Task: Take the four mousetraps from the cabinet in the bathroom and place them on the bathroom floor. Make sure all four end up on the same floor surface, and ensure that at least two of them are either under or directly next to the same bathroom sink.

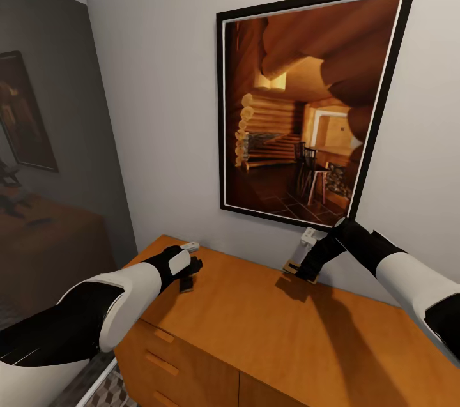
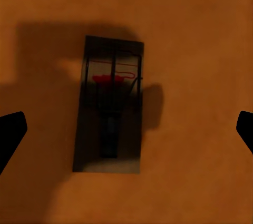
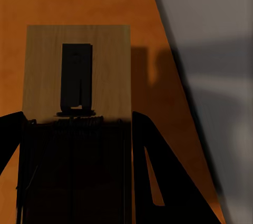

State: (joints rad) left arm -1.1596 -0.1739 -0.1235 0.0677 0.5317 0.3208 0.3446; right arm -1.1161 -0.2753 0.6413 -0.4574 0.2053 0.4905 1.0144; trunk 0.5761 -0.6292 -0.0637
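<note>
The orange-brown cabinet (image 1: 255,324) stands against the wall below me. A small dark mousetrap (image 1: 186,284) lies flat on its top near the left end. My left gripper (image 1: 190,268) hovers just above that trap. In the left wrist view the mousetrap (image 2: 109,118) lies straight below the gripper (image 2: 126,129), whose black fingertips (image 2: 10,135) stand wide apart and open, touching nothing. My right gripper (image 1: 301,268) is near the wall, shut on a second mousetrap (image 1: 292,268) that hangs slightly above the cabinet top. In the right wrist view its pale board (image 3: 79,71) sits between the fingers (image 3: 153,161).
A large framed picture (image 1: 306,107) hangs on the grey wall right behind the cabinet. A dark mirror-like panel (image 1: 51,138) covers the left wall. A strip of cube-patterned floor (image 1: 108,389) shows beside the cabinet's left end, and drawer handles (image 1: 161,363) line its front.
</note>
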